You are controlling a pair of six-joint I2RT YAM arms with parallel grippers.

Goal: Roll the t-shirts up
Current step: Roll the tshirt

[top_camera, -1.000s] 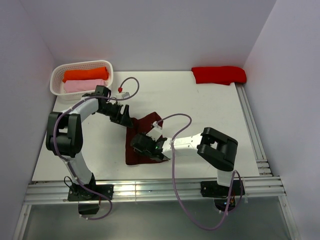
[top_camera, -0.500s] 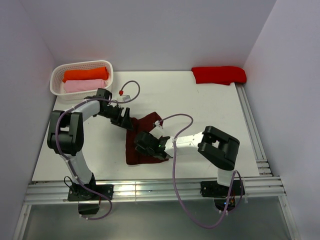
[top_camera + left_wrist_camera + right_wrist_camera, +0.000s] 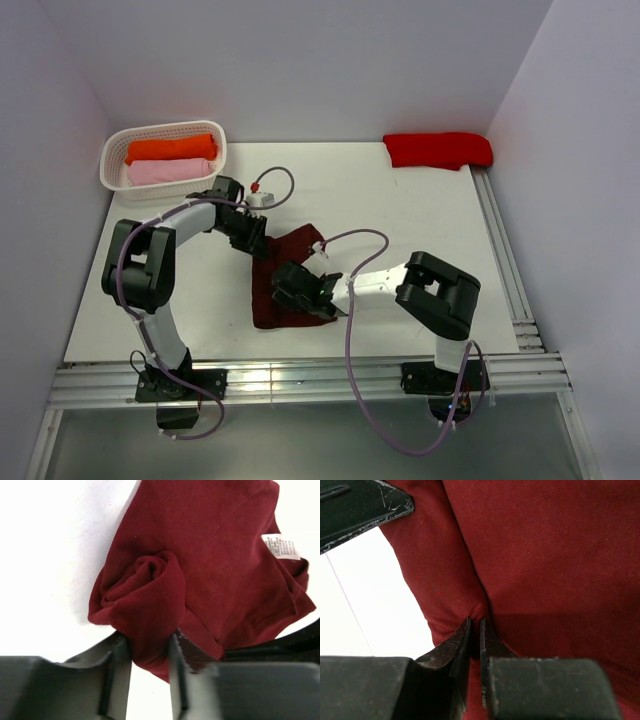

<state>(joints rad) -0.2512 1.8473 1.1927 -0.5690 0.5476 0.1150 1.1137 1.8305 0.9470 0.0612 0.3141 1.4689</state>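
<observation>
- Far left, back corner of the table (image 3: 400, 230): a white slatted basket (image 3: 163, 128). It holds two rolled tees side by side, an orange t-shirt (image 3: 170, 148) at the back and a pale pink t-shirt (image 3: 170, 171) in front of it.
- Left gripper (image 3: 150, 645): it sits just right of the basket, at the upper left corner of the maroon t-shirt (image 3: 268, 305). Its jaws are drawn in on a rolled lump of maroon cloth, pinched between both fingers. Part of the lump bulges above the fingertips.
- The maroon t-shirt lies crumpled on the table at centre, between the two grippers. A white care label (image 3: 281, 546) shows on its top face.
- Right gripper (image 3: 476, 625): it is low over the shirt's middle. The jaws are nearly pressed together, nipping a thin fold at the cloth's edge. White table shows just left of that fold.
- Far right, back edge: a bright red t-shirt (image 3: 438, 149), bunched, lies well apart from both arms.
- Against one second ago: the left arm's wrist has swung right, closer to the shirt corner, and its cable loop has gone with it.
- The right gripper has hardly moved over the cloth.
- Basket, its two rolls and the red t-shirt sit as before.
</observation>
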